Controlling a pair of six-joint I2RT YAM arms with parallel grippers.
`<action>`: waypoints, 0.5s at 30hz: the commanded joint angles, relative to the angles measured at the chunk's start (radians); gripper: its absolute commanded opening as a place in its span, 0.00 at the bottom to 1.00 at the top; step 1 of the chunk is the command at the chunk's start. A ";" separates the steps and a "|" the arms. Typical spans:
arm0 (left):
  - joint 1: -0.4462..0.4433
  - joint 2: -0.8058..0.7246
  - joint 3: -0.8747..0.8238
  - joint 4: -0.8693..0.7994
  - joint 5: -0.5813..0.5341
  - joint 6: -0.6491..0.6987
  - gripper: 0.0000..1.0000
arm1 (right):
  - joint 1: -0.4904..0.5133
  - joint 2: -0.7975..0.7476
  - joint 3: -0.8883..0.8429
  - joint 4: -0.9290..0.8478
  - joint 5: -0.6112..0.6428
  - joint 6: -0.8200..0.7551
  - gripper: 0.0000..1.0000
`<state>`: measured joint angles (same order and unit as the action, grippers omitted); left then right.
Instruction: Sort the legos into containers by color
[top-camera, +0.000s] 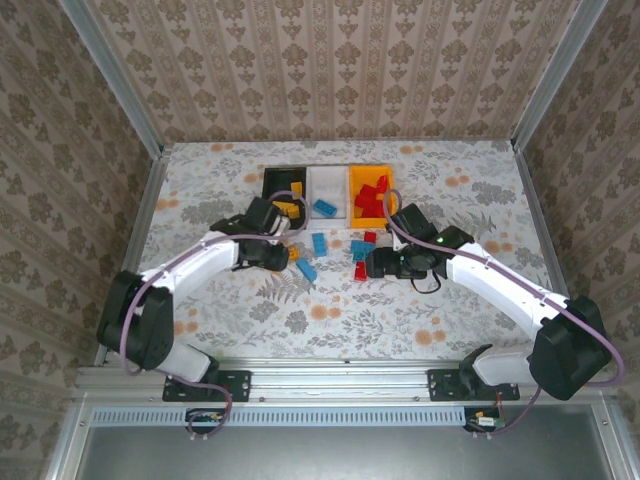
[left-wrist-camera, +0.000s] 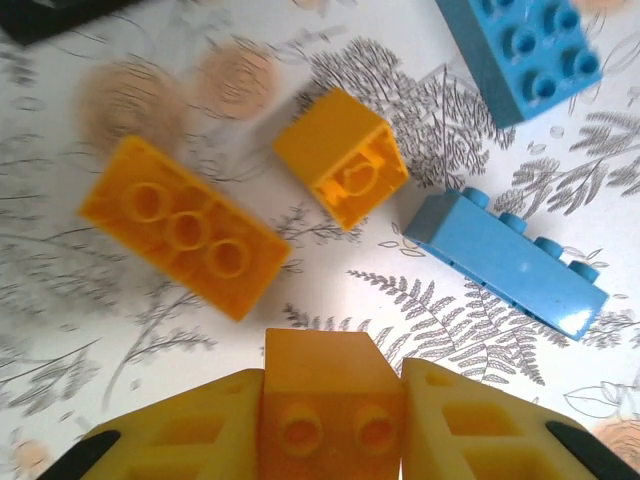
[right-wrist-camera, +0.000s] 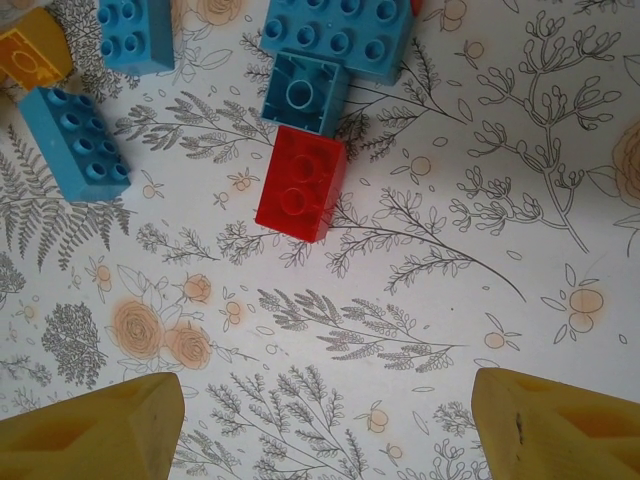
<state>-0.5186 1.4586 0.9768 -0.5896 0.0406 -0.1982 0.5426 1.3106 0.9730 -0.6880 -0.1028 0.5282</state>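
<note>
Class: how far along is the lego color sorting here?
Done: several red legos lie in the orange bin, one blue brick in the white bin. In hand: the left gripper clamps an orange brick. Left: loose blue bricks, loose orange bricks, two red bricks on the table.

Beige damask-patterned walls (top-camera: 330, 70), floral-print tabletop (top-camera: 330, 325), aluminium corner posts (top-camera: 110, 75), even light

Bare table (right-wrist-camera: 400, 320) is left free between the right gripper's (right-wrist-camera: 325, 425) spread fingers (right-wrist-camera: 90, 430) up to the red brick (right-wrist-camera: 300, 183), while the left gripper's (left-wrist-camera: 332, 410) way forward is crowded by a long orange brick (left-wrist-camera: 185, 228), a small orange brick (left-wrist-camera: 342, 155) and a blue brick (left-wrist-camera: 505, 262).
</note>
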 joint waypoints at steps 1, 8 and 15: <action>0.057 -0.068 0.041 -0.055 0.036 -0.036 0.35 | 0.011 0.013 -0.006 0.014 -0.011 0.014 0.78; 0.223 -0.091 0.157 -0.001 0.141 -0.083 0.36 | 0.017 0.028 -0.010 0.025 -0.010 0.014 0.78; 0.267 0.091 0.347 0.053 0.184 -0.089 0.36 | 0.020 0.049 -0.016 0.036 -0.014 0.014 0.78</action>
<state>-0.2543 1.4696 1.2541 -0.5671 0.1844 -0.2707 0.5556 1.3491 0.9714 -0.6666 -0.1051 0.5282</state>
